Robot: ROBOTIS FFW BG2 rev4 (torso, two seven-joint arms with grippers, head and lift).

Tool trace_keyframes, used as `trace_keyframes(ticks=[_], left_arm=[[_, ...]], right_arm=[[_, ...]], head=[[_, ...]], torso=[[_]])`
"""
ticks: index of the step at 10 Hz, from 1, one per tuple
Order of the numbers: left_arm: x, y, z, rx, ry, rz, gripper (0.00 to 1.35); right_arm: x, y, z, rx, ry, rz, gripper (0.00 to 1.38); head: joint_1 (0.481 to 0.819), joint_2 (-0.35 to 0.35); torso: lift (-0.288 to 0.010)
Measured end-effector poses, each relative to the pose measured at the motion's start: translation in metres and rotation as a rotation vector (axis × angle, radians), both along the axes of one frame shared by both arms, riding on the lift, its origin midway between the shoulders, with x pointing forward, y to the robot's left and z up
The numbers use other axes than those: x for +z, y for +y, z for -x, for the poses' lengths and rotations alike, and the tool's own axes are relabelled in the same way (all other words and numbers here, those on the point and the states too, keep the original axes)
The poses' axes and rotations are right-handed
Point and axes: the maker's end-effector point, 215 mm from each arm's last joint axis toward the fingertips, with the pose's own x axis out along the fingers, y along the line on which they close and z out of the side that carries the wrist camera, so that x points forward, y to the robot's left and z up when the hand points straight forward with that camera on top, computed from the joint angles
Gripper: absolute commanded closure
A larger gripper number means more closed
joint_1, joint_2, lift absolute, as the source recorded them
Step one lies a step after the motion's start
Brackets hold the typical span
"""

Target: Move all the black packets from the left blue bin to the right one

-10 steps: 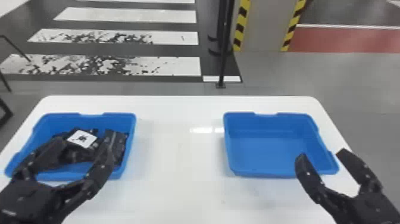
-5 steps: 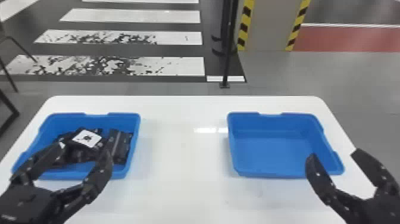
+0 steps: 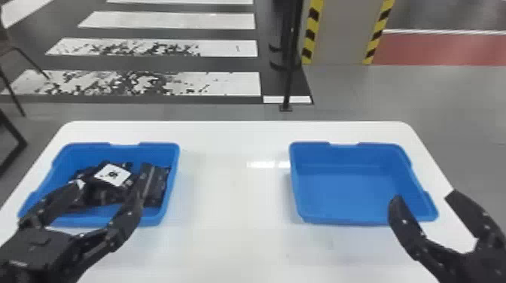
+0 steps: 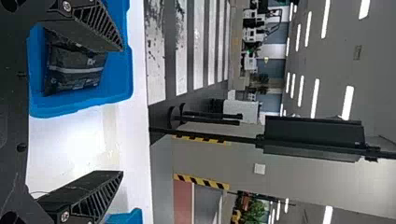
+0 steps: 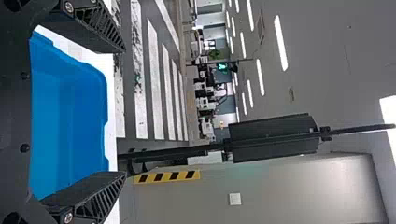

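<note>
In the head view my left gripper (image 3: 111,184) is open over the left blue bin (image 3: 172,180), its fingers spread above the pile of black packets (image 3: 101,195). One packet on the pile bears a white label; another packet (image 3: 156,188) lies by the bin's right wall. My left gripper (image 4: 119,109) also stands wide in the left wrist view, with a black packet (image 4: 74,70) in the bin beyond it. My right gripper (image 3: 423,195) is open at the near right corner of the right blue bin (image 3: 346,188), which is empty. In the right wrist view, nothing is between the right gripper's (image 5: 122,112) fingers.
Both bins stand on a white table (image 3: 233,203), with a wide stretch of bare tabletop between them. A black pole (image 3: 291,56) and a grey pillar (image 3: 339,34) with striped edges stand behind the table.
The head view has shifted slightly. My left gripper's fingers have shifted a little over the left bin, and my right gripper has stayed almost in place. Both have stayed open.
</note>
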Motion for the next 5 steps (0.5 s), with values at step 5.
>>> trace_keyframes(ticks=[5], left_arm=[[-0.050, 0.037, -0.049, 0.043, 0.132, -0.022, 0.09]], right_arm=[[-0.003, 0.003, 0.000, 0.006, 0.011, -0.008, 0.09]], head=[[0.695, 0.047]], torso=[[-0.140]])
